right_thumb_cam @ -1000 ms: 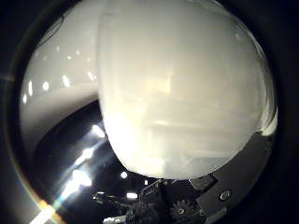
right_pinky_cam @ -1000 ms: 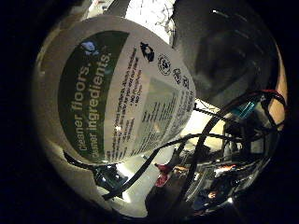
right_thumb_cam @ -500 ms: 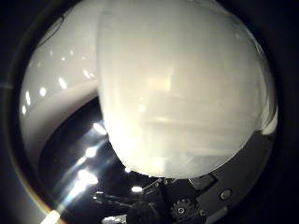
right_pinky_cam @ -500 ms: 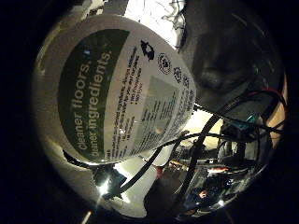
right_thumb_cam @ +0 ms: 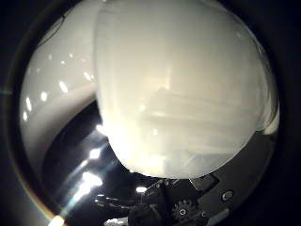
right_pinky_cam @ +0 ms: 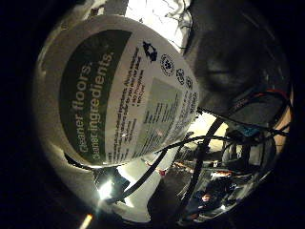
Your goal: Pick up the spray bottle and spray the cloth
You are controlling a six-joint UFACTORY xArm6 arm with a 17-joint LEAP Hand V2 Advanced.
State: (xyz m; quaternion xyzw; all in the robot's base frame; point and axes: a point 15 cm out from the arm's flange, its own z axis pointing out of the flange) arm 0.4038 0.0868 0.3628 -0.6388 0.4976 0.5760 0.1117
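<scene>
While the finger grip cannot be told, the spray bottle (right_pinky_cam: 119, 90) stays close against the palm as before.

Seemingly smooth, translucent plastic spray bottle (right_thumb_cam: 183, 89)

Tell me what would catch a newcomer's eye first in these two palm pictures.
The spray bottle stands out first: its white body with a green and white label fills much of the little finger side view, so it sits close against the palm. In the thumb side view the same pale, translucent body looms large. Below it there, a geared black part of the robot hand shows at the edge.
</scene>
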